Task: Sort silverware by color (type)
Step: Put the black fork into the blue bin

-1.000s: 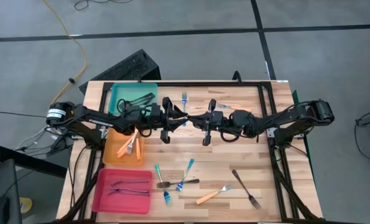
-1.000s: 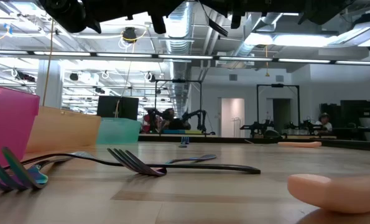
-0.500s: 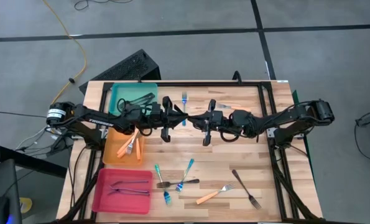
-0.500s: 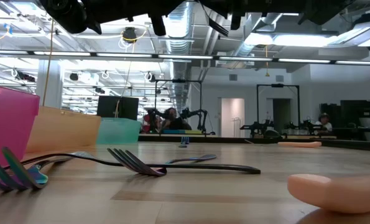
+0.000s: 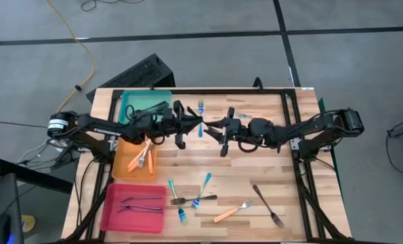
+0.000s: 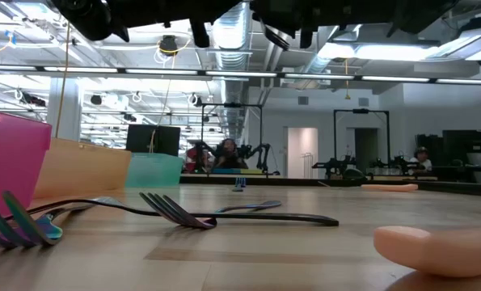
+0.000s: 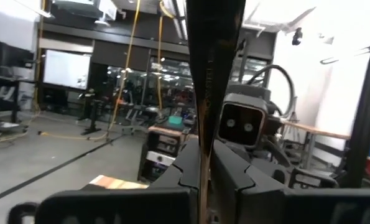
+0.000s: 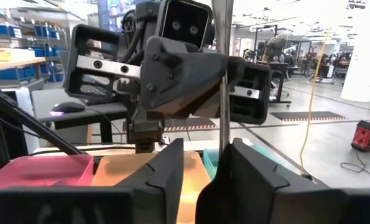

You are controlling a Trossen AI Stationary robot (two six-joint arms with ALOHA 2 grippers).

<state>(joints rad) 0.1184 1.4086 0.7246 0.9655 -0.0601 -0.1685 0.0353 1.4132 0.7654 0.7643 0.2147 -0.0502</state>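
Observation:
Both grippers meet high above the middle of the table in the high view, my left gripper [image 5: 189, 124] facing my right gripper [image 5: 216, 129]. A slim dark fork stands upright between them; it shows as a dark shaft [image 7: 203, 93] in the left wrist view and a grey shaft [image 8: 223, 81] in the right wrist view. The left gripper is shut on it. The right gripper's fingers stand apart on either side of the shaft, which is close beside one finger [image 8: 253, 168]; I cannot tell whether it touches. More forks lie flat on the near half of the table. My left gripper pinches the dark fork's shaft [image 7: 203, 146] between its two fingers [image 7: 234, 171], coming level from the table's left, with the fingers across the shaft. The fork stands upright and is lifted clear of the table. Which end is up I cannot tell.
Teal tray [image 5: 135, 100], orange tray [image 5: 122, 166] with orange forks, and pink tray [image 5: 112, 211] with dark forks line the left side. Loose on the table are blue-handled forks [image 5: 205, 184], an orange fork [image 5: 229, 212] and dark forks [image 5: 267, 205] [image 6: 240, 217]. One blue fork [image 5: 200, 108] lies far.
My left gripper has drawn back a little toward the table's left and far edge and has turned slightly, so the gap between the two arms is wider. The right arm has stayed in place. The forks on the table have not moved.

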